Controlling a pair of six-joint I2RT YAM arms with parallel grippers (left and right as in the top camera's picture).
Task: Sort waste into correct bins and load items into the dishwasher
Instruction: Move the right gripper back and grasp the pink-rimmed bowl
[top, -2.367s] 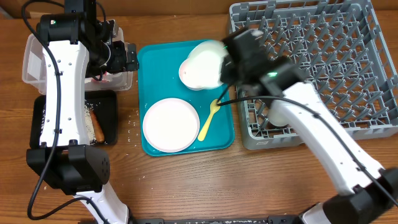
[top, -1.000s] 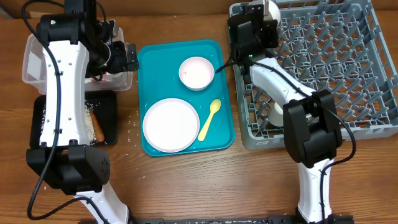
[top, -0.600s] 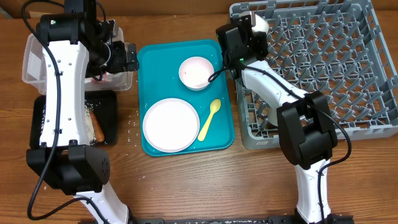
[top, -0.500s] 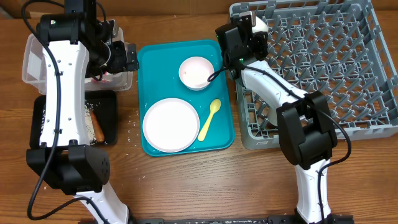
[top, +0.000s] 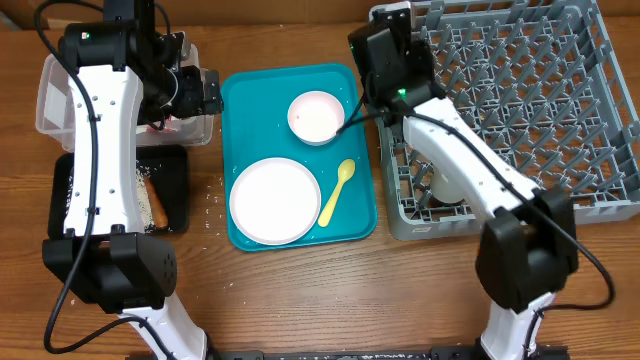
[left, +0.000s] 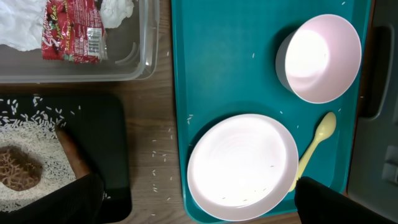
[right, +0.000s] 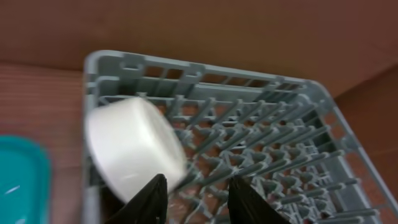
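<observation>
Just left of R gripper (right: 198, 186), outside jaws: white bowl (right: 134, 146) in rack (right: 186, 67).

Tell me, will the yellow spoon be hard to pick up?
Probably a bit tricky. The yellow spoon lies flat on the teal tray, so getting under it may be hard. It looks thin and plastic, so likely light and apt to skid if pushed. Its narrow handle might twist when pinched.
</observation>
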